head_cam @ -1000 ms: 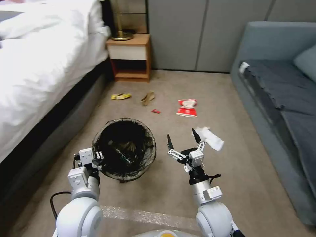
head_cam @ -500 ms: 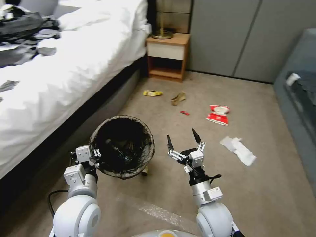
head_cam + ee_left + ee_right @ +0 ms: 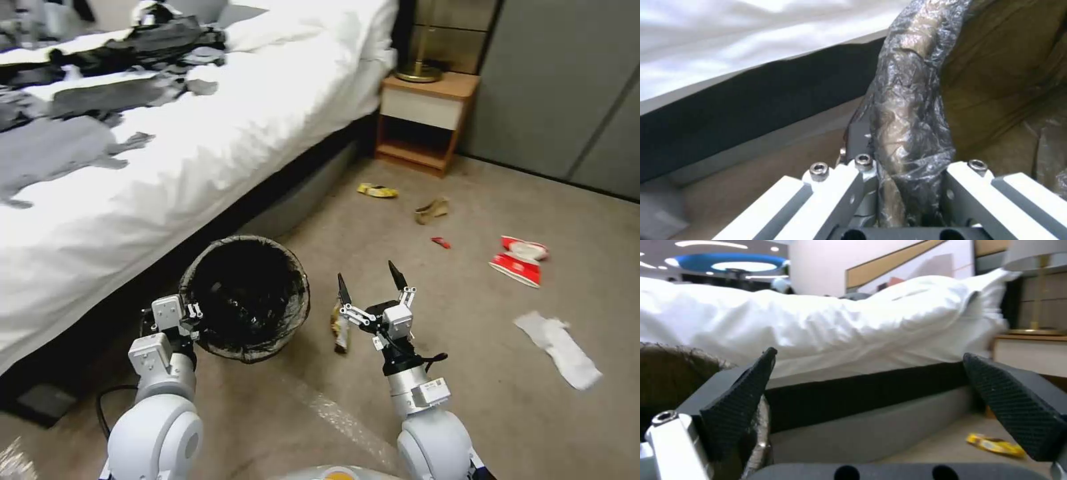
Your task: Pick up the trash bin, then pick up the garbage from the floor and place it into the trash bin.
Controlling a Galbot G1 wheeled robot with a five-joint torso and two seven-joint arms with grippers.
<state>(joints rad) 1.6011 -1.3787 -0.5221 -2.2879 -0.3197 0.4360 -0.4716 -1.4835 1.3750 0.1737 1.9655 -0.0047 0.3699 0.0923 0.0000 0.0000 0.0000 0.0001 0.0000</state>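
Gripping the rim of the small round bin lined with a dark translucent bag (image 3: 244, 298), the left gripper (image 3: 193, 319) holds it up beside the white-sheeted bed (image 3: 200, 147), jaws pinched on the bag-wrapped rim (image 3: 907, 133) in the left wrist view. Just to the bin's right, the right gripper (image 3: 371, 283) hovers above the beige carpet (image 3: 413, 400) with its black fingers (image 3: 742, 396) spread wide and nothing between them. A crumpled tan wrapper (image 3: 339, 328) lies on the floor between bin and right gripper. Farther beyond the bin, near the wooden nightstand (image 3: 427, 120), sit a yellow snack wrapper (image 3: 377, 191), a tan paper piece (image 3: 431, 210) and a tiny red scrap (image 3: 440, 242). Well off to the bin's right lie the crushed red-and-white paper cups (image 3: 521, 261) and a crumpled white tissue (image 3: 559, 348)
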